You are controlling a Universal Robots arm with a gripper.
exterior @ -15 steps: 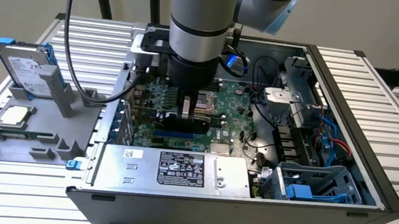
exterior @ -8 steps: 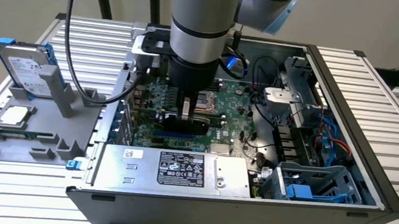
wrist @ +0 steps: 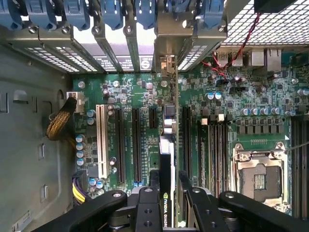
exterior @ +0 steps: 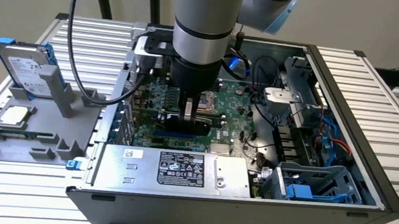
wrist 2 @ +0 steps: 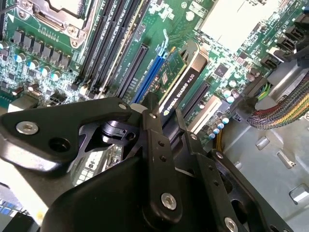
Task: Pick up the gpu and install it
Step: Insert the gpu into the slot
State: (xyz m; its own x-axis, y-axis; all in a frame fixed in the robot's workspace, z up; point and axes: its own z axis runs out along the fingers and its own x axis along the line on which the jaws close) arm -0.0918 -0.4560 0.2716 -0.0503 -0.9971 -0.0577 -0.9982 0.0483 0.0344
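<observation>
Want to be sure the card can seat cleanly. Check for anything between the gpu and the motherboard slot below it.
Nothing visible blocks it. The tool grips the gpu on edge over the motherboard, among the expansion slots. Its lower edge is hidden, so seating can't be judged.

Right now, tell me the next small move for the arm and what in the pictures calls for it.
Probably a short, straight press down. The gripper holds the gpu on edge over the motherboard, its length running along the expansion slots and its end bracket reaching the rear slot openings. Whether it is fully seated I cannot tell.
</observation>
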